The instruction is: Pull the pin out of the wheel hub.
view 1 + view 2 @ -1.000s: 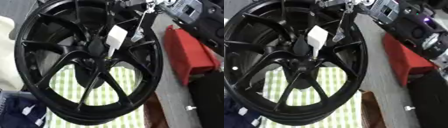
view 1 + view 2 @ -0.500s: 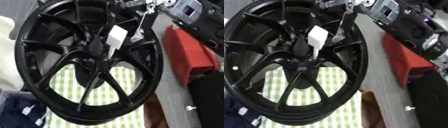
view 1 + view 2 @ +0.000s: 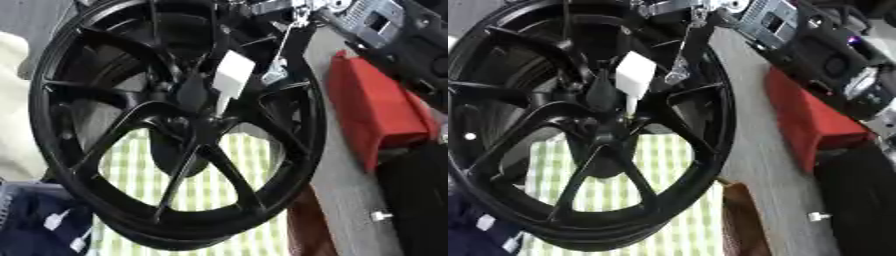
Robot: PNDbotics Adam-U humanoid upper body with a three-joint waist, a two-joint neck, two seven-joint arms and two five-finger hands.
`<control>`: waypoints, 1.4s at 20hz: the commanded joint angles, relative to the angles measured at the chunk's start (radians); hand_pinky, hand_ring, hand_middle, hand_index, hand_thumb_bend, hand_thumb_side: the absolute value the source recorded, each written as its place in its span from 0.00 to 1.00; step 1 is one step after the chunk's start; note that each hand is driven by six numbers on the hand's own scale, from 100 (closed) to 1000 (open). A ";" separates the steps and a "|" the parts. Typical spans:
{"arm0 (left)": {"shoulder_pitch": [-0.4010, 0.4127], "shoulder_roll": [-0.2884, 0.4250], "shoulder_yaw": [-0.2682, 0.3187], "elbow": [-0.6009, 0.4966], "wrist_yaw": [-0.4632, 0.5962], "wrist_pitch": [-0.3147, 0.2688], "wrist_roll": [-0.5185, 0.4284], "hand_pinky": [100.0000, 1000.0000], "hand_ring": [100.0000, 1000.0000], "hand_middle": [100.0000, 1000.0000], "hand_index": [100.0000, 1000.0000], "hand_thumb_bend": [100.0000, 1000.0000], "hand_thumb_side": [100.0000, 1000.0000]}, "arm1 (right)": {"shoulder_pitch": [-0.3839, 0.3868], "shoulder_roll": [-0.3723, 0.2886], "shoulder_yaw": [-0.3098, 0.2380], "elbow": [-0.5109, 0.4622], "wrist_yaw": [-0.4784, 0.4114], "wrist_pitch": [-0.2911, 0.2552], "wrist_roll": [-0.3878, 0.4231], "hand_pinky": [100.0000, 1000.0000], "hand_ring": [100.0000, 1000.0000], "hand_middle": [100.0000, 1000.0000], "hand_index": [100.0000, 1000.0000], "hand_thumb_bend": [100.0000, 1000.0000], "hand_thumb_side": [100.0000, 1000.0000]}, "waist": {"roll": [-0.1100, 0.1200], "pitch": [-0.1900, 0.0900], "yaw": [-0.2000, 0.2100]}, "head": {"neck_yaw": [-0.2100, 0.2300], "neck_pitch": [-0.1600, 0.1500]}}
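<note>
Left eye view: glossy black spoked wheel hub (image 3: 188, 125), white rectangular tag (image 3: 233, 80).

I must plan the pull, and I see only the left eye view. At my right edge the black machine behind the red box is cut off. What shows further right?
Observer: In the right eye view the black machine goes on past the red box, and a small purple light glows on it.
Operator: Is there anything else on it that I lack?
Observer: Yes, a round pale part sits on it, below and right of the light.
</note>
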 commanded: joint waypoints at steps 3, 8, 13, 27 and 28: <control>-0.009 0.009 0.006 -0.015 -0.003 -0.001 0.003 0.67 0.55 0.47 0.73 0.36 0.63 | -0.009 -0.034 -0.018 0.003 -0.023 -0.060 0.075 0.69 0.64 0.26 0.45 0.25 0.00 | 0.008 -0.035 -0.003 | -0.005 0.006; -0.007 0.010 0.007 -0.014 -0.004 0.001 0.002 0.67 0.55 0.47 0.73 0.36 0.63 | -0.010 -0.041 -0.024 0.004 -0.032 -0.050 0.079 0.69 0.63 0.24 0.43 0.28 0.00 | 0.007 -0.040 -0.006 | -0.007 0.006; -0.005 0.011 0.008 -0.014 -0.005 0.001 0.004 0.67 0.55 0.47 0.73 0.36 0.63 | -0.011 -0.047 -0.029 0.003 -0.037 -0.043 0.083 0.69 0.63 0.24 0.42 0.30 0.00 | 0.006 -0.044 -0.009 | -0.007 0.006; 0.001 0.016 0.010 -0.012 -0.008 0.002 0.008 0.67 0.55 0.47 0.73 0.37 0.63 | -0.018 -0.075 -0.055 0.012 -0.090 -0.010 0.138 0.68 0.62 0.23 0.41 0.31 0.00 | 0.003 -0.051 -0.017 | -0.004 0.006; 0.002 0.017 0.010 -0.012 -0.008 0.002 0.008 0.67 0.55 0.47 0.73 0.37 0.63 | -0.019 -0.079 -0.058 0.011 -0.095 -0.007 0.139 0.68 0.62 0.23 0.41 0.32 0.00 | 0.003 -0.052 -0.018 | -0.002 0.006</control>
